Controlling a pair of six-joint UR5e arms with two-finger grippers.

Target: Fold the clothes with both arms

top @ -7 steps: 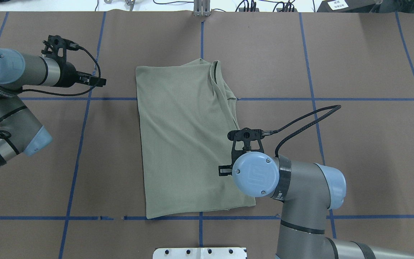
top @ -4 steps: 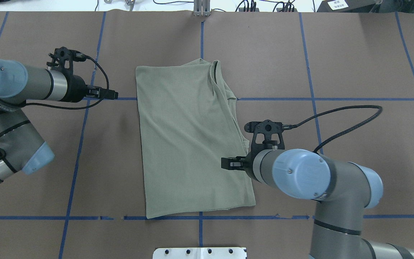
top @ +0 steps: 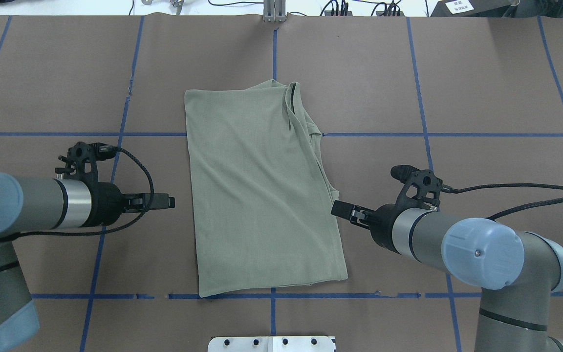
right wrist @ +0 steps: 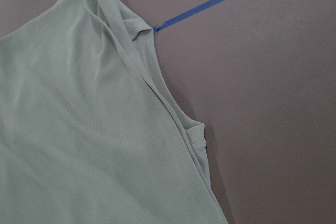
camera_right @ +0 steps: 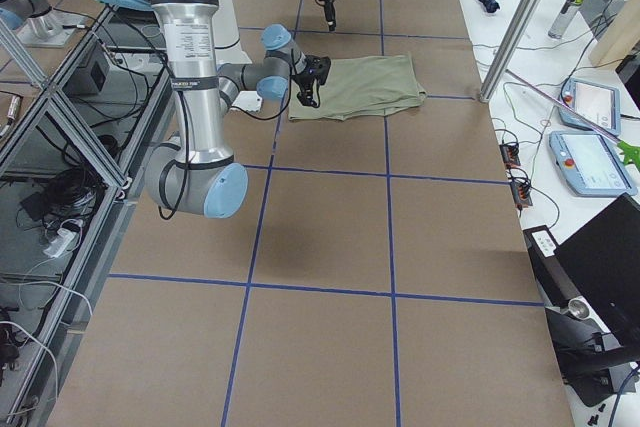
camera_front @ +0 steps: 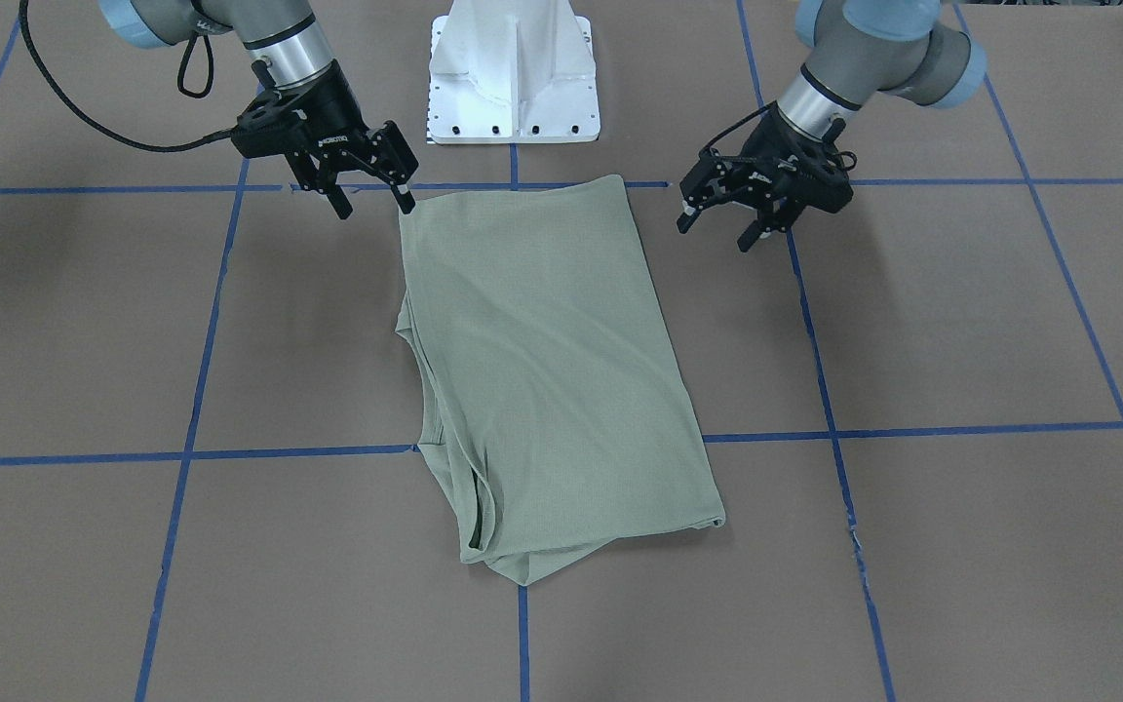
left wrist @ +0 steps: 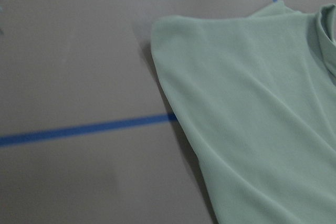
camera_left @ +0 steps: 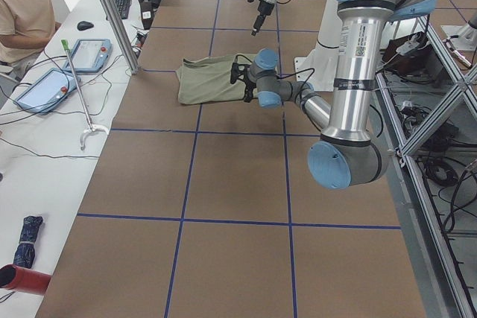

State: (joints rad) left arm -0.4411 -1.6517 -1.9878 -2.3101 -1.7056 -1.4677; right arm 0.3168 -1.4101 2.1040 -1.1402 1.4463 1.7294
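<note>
Shirt (camera_front: pixel 552 361) lies lengthways, near edge to far, between my left gripper (camera_front: pixel 715 230) and right gripper (camera_front: pixel 375 207), both with jaws apart; right closer

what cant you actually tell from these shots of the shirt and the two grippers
- The shirt: how it is folded underneath, hidden by its own top layer in every view.
- The right gripper: exactly how high its fingers are above the shirt; the front view overlaps them and the overhead view gives no height.
- The left gripper: its fingers are out of frame in its wrist view, which is also blurred.
</note>
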